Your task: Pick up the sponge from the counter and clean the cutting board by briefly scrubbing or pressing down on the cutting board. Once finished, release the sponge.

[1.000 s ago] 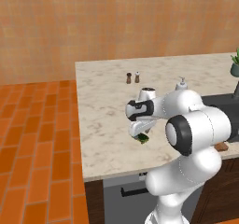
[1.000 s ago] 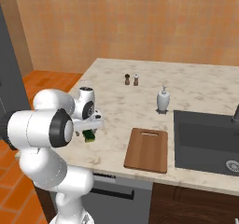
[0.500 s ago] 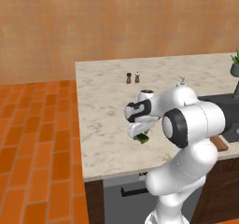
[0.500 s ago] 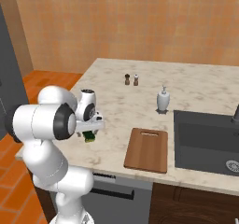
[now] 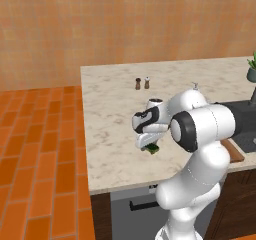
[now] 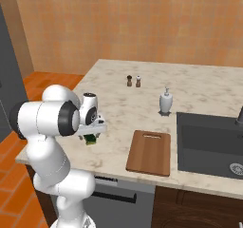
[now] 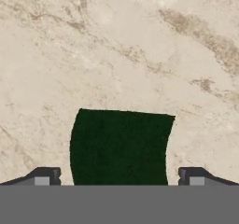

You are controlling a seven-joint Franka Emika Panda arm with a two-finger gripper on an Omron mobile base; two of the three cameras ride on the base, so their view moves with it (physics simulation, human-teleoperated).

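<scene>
On my feeds the desk [image 6: 199, 87] is light beige marble with faint brown veins, carried on dark cabinets [image 6: 190, 208]. The sponge [image 7: 120, 146] reads as very dark green from the hand camera, with a yellowish-green edge in the base views. At about three o'clock from it I see the cutting board [image 6: 149, 152], reddish-brown wood. The sink [image 6: 211, 141] is dark grey. The soap bottle [image 6: 165, 101] is white. The floor [image 5: 35, 154] is orange tile and the wall [image 5: 125, 24] tan.
</scene>
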